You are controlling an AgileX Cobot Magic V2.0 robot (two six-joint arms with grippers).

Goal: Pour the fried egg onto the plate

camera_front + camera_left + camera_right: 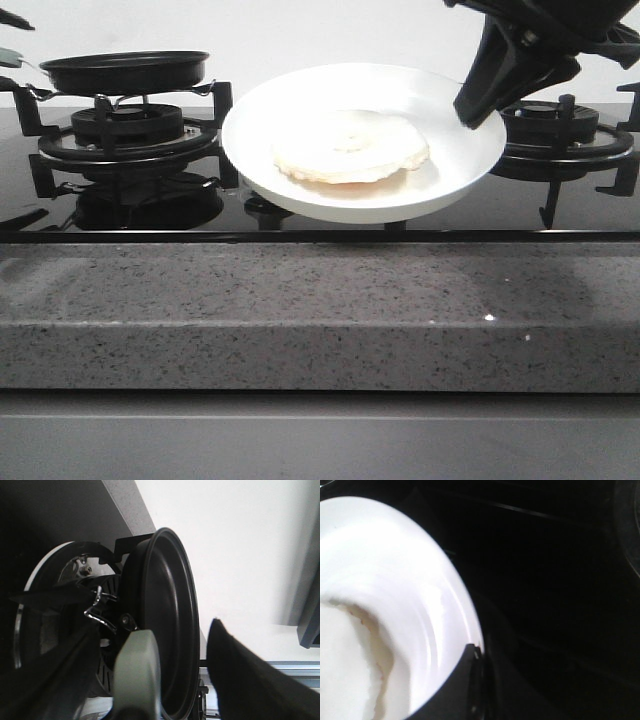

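The white plate hangs above the hob, tilted toward the front, with my right gripper shut on its right rim. The fried egg lies flat in the middle of it, pale with a wavy edge. In the right wrist view the plate and the egg fill one side, and a fingertip clamps the rim. The black frying pan rests empty on the left burner. My left gripper stands open, its fingers wide either side of the pan's grey-green handle.
Black cast-iron burner grates stand left, and another sits right, under the right arm. The glossy black hob ends at a grey speckled stone counter edge in front. A white wall lies behind.
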